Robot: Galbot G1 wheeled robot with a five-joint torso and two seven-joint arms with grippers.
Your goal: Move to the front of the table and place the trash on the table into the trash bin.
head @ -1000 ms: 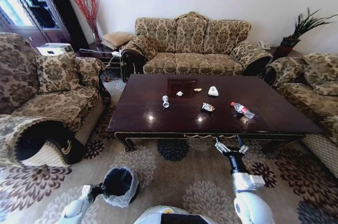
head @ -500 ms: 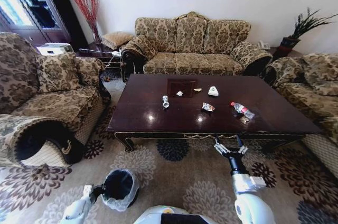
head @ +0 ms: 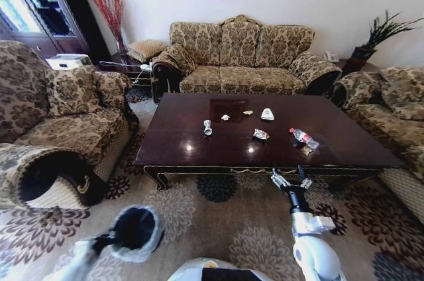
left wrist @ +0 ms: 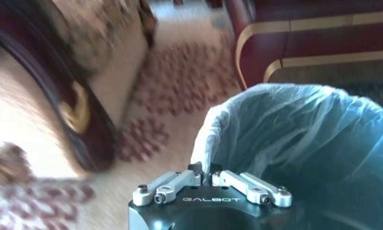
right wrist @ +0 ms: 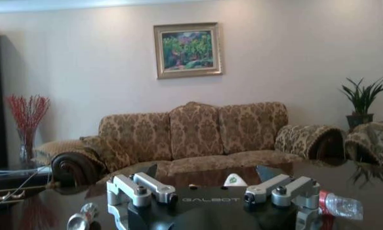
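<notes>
Patterned carpet is stretching before the dark coffee table (head: 199, 145), where the litter (head: 261, 134) is lying untouched. Left gripper (left wrist: 208, 178), clamped on the trash bin (head: 136, 230) rim, is lifting it leftward since a second ago; right gripper (head: 290, 180) is hovering open near the table's front edge.

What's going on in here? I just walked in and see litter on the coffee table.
The robot faces the coffee table, where the trash lies untouched: a red-capped bottle, a snack wrapper and paper bits. Its left claw is shut on the trash bin's bag rim, carrying it above the carpet. The right claw hangs open at the table's front edge.
</notes>
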